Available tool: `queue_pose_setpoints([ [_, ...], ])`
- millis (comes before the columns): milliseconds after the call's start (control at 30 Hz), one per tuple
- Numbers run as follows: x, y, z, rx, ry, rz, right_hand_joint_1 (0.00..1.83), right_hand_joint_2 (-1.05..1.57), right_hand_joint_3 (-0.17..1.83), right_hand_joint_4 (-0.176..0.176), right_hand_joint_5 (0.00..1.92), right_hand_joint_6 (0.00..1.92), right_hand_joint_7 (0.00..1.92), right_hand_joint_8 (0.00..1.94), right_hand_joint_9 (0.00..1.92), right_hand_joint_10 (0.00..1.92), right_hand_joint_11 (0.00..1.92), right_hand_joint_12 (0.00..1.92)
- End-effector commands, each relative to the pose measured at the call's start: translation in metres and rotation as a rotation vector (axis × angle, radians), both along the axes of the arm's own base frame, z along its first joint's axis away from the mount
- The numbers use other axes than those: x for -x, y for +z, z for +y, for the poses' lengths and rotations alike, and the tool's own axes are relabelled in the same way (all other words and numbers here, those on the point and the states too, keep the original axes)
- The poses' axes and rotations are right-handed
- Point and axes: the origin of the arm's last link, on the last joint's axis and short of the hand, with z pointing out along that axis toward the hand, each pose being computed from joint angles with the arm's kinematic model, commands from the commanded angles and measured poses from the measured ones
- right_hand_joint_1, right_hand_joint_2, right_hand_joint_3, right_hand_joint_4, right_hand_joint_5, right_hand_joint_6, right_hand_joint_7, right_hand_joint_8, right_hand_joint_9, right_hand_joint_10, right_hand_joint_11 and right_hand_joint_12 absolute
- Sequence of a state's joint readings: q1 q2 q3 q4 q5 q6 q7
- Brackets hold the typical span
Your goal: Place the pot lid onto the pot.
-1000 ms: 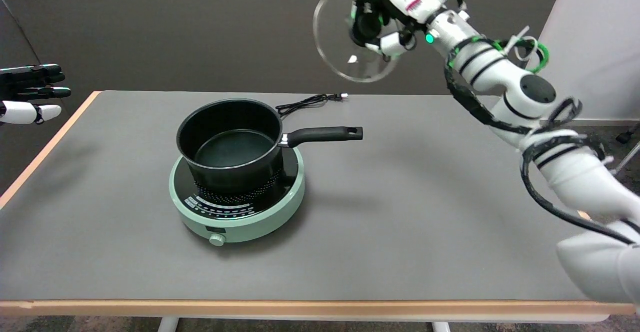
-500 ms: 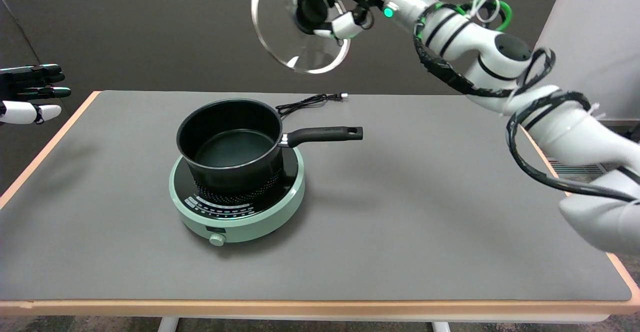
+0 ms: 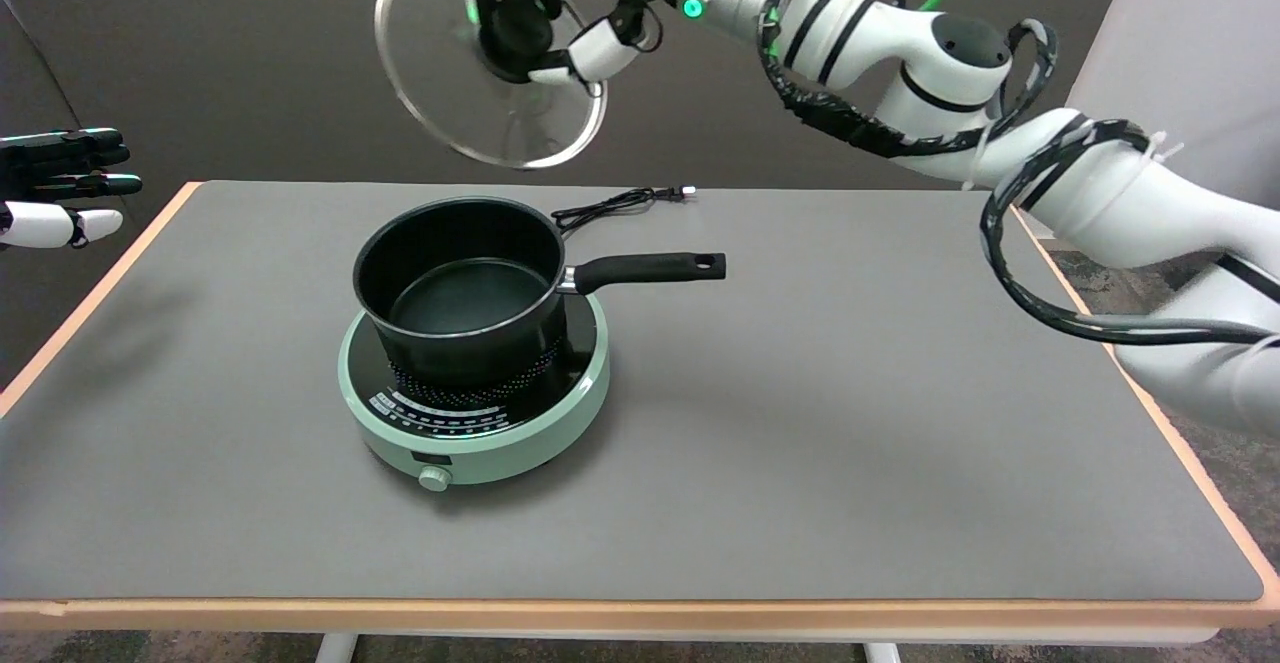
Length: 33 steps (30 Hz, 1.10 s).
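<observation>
At far left, off the surface's (image 3: 800, 463) edge, the idle left hand (image 3: 60, 186) hangs in the air with its fingers stretched out toward the right. Left of centre on the grey surface sits a round green hotplate (image 3: 475, 393) with a knob (image 3: 434, 479) on its near side, and on it stands the black pot (image 3: 460, 288), open and upright, its handle (image 3: 650, 268) pointing right. Just beyond the pot a thin black cord (image 3: 615, 205) lies along the far part of the surface. Above the pot and a little toward the far side, well clear of its rim, the glass lid (image 3: 440, 73) is held in the air, tilted steeply so that its knob side turns toward the near right and its lower rim hangs over the far edge of the surface. The right hand (image 3: 545, 13) grips the lid by its black knob (image 3: 515, 28), fingers (image 3: 595, 48) curled around it against the glass. From there the right arm (image 3: 1000, 133), wrapped in black cable, runs rightward and down, leaving the picture at the lower right.
</observation>
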<state>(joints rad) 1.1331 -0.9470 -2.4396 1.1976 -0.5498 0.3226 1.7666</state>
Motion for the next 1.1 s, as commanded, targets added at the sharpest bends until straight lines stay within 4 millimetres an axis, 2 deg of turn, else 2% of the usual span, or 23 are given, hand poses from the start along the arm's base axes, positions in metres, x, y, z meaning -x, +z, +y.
queue_pose_setpoints([
  [33,0.009,-0.064,0.012,-0.153,0.04,0.181,1.35,0.92,0.54,0.176,0.64,1.11,0.85,1.36,0.8,1.5,0.57,1.86],
  [400,0.034,-0.068,0.003,-0.127,0.034,0.266,1.35,0.91,0.54,0.176,0.65,1.11,0.85,1.35,0.81,1.51,0.59,1.83],
  [433,0.035,-0.067,0.003,-0.125,0.031,0.266,1.35,0.9,0.55,0.176,0.63,1.17,0.87,1.33,0.79,1.54,0.59,1.81],
  [567,0.038,-0.064,0.001,-0.116,0.034,0.284,1.35,0.91,0.54,0.176,0.65,1.12,0.85,1.35,0.81,1.52,0.59,1.82],
  [633,0.039,-0.064,0.002,-0.117,0.039,0.295,1.35,0.89,0.56,0.176,0.62,1.19,0.87,1.32,0.79,1.56,0.59,1.8],
  [833,0.04,-0.058,0.006,-0.163,0.029,0.308,1.35,0.89,0.56,0.176,0.62,1.19,0.88,1.32,0.79,1.56,0.6,1.79],
  [933,0.032,-0.056,0.005,-0.242,0.013,0.296,1.35,0.89,0.56,0.176,0.62,1.19,0.88,1.32,0.79,1.56,0.6,1.8],
  [1100,0.022,-0.059,0.002,-0.237,0.022,0.336,1.35,0.89,0.56,0.176,0.62,1.19,0.87,1.32,0.79,1.57,0.59,1.81],
])
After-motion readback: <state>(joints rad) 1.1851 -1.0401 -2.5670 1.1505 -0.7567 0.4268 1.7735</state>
